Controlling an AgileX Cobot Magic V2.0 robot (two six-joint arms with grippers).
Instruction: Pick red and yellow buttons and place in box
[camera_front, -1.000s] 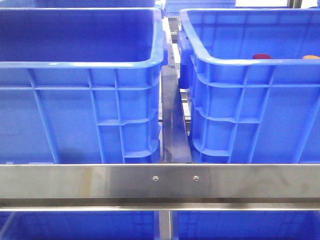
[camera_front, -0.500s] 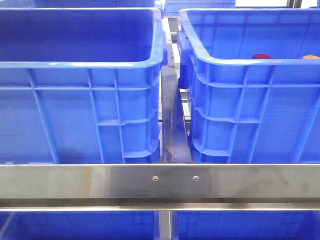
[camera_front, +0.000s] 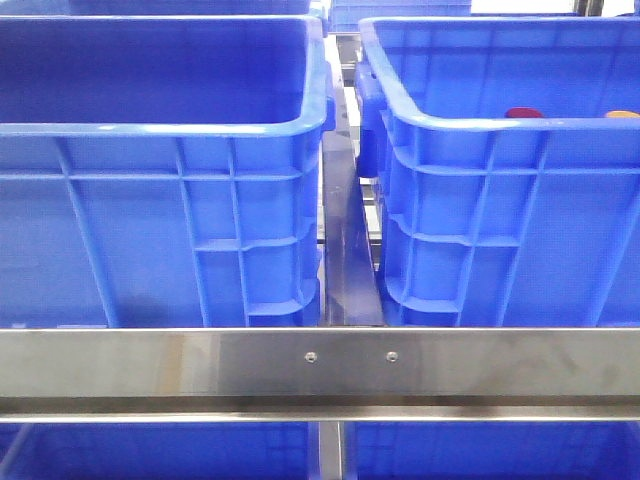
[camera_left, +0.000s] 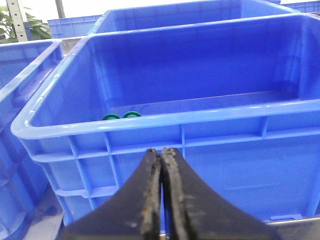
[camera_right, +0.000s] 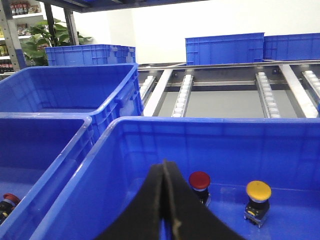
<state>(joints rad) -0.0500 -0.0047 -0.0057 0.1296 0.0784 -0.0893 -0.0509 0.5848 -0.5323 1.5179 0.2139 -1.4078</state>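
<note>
While partly hidden frontally, red button and yellow button show wrist-side.

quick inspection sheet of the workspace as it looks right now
surface: steel rail crosses in front of two blue crates, left crate and right crate.
job's things: red button and yellow button stand apart on the right crate's floor.
clutter: green rings in the crate ahead of the left arm; another red-topped piece in the neighbouring crate.
grippers: left gripper shut, empty; right gripper shut, empty.
cables: nothing seen.
surroundings: roller conveyor, stacked blue crates, plant.
</note>
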